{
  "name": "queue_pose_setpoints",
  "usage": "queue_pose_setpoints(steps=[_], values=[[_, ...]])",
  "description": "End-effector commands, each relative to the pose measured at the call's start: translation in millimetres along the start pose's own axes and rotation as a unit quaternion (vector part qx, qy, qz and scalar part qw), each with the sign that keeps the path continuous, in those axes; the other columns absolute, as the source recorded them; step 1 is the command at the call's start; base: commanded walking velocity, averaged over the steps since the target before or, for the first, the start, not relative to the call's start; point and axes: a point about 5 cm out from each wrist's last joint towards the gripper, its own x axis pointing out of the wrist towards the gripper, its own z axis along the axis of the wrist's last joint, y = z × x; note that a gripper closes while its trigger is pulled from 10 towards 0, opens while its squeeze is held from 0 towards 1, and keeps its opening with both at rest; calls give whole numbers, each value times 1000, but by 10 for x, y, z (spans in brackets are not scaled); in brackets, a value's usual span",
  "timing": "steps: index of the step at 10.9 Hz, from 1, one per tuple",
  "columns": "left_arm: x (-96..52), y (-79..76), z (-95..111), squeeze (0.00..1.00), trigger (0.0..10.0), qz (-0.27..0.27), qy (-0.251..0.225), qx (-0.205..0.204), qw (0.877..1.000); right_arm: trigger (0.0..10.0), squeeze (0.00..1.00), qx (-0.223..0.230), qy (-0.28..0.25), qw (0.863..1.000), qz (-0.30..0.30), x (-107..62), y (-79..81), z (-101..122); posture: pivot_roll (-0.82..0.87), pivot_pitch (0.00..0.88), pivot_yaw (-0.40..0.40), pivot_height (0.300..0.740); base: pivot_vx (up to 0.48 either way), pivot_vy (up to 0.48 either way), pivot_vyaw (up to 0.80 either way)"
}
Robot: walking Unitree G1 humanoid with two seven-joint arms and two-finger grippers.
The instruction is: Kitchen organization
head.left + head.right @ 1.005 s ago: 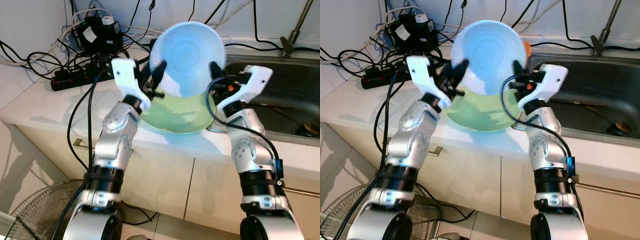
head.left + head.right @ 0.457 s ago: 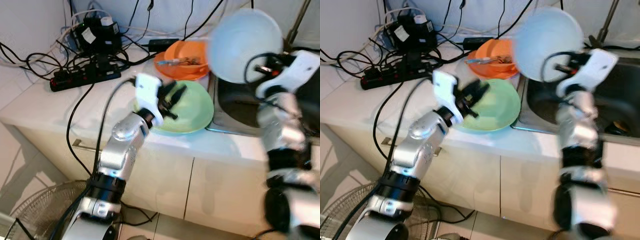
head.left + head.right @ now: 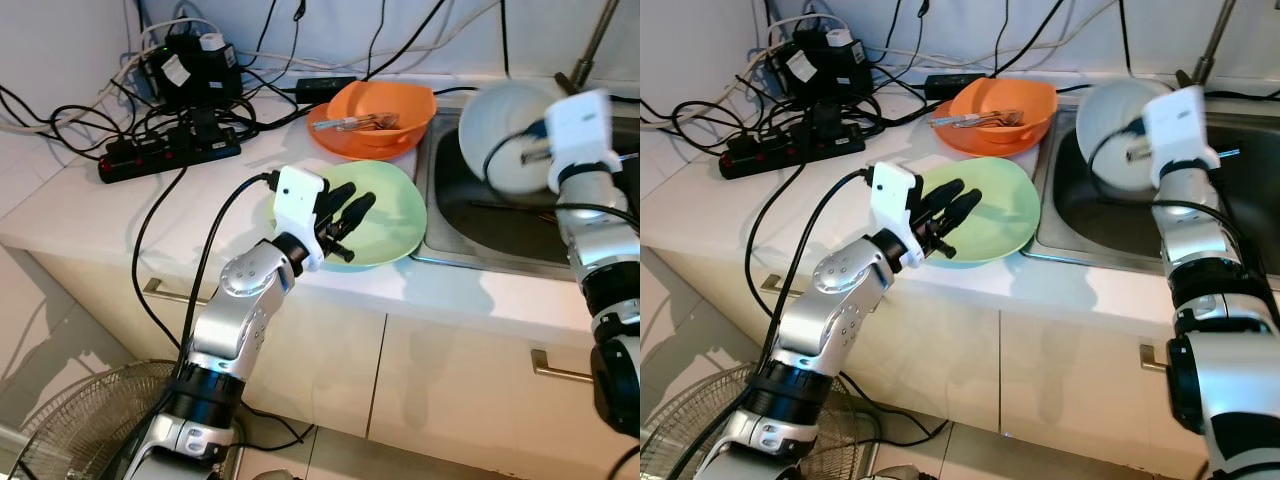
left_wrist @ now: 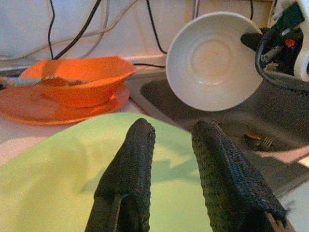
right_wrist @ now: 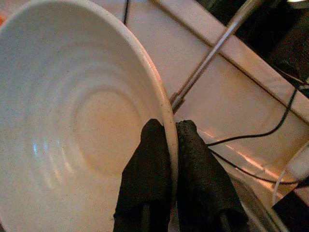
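Note:
A white bowl (image 3: pixel 503 135) hangs tilted on its side over the steel sink (image 3: pixel 500 225), hollow facing left. My right gripper (image 5: pixel 170 140) is shut on its rim, one finger inside and one outside. A pale green plate (image 3: pixel 395 215) lies on the counter by the sink's left edge. My left gripper (image 3: pixel 352 202) hovers just above the plate's near side, open and empty, fingers (image 4: pixel 137 154) pointing toward the sink. Behind the plate stands an orange bowl (image 3: pixel 385 105) on an orange plate, with cutlery in it.
Black power strips and tangled cables (image 3: pixel 170 140) crowd the counter's back left. A faucet (image 3: pixel 590 50) rises behind the sink, and a fork (image 4: pixel 263 141) lies in the basin. A floor fan (image 3: pixel 70 430) stands at the lower left by the cabinet doors.
The white bowl, held up between both grippers over the green plate, went right with the right gripper to above the sink. The left gripper let go and dropped low over the plate.

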Motion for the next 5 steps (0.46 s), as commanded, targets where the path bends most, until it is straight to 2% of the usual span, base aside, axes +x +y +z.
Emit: queue_pose_setpoints(steps=[1,3,5], values=[[-34,-14,17,0,10000,-7,5,8,1000,10000,0,-31,6,999,14,39,-36,27,111,0,70,740,0,0,0],[-54,-13,18,0,10000,-6,8,7,1000,10000,0,-29,48,998,42,11,53,-105,116,0,65,740,0,0,0],[-70,-24,12,0,10000,-7,11,5,1000,10000,0,-1,83,995,62,-22,144,-201,119,0,63,740,0,0,0]])
